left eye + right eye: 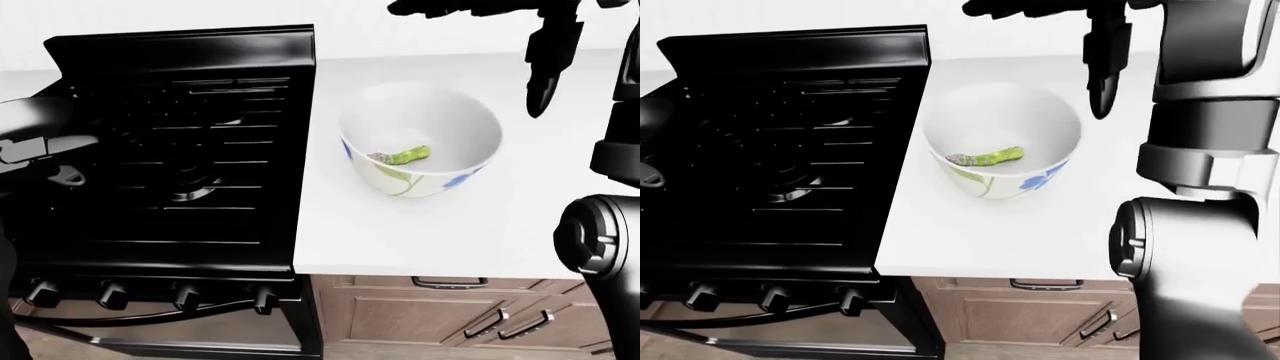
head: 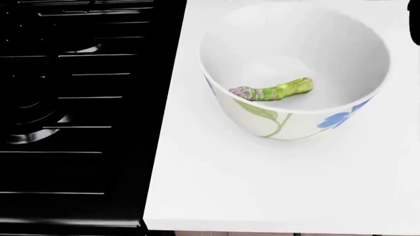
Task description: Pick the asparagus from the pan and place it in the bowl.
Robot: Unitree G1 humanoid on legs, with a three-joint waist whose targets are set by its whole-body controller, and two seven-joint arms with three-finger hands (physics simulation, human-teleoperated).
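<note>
A short green asparagus [image 2: 272, 90] with a purplish tip lies inside the white bowl [image 2: 368, 44], which has blue flower and green leaf prints and stands on the white counter [image 2: 262, 187] just right of the stove. My right hand [image 1: 470, 56] hangs above and to the right of the bowl, open and empty, with one finger [image 1: 545, 67] pointing down. It is out of the head view. The pan does not stand out against the black stove. At the left edge of the left-eye view, a dark shape with a grey part [image 1: 40, 146] may be my left arm.
The black stove [image 1: 200, 150] with grates fills the left side, and its knobs [image 1: 185, 296] line the bottom edge. Wooden drawers with handles [image 1: 450, 283] sit under the counter. My right arm's joint [image 1: 600, 236] stands at the right edge.
</note>
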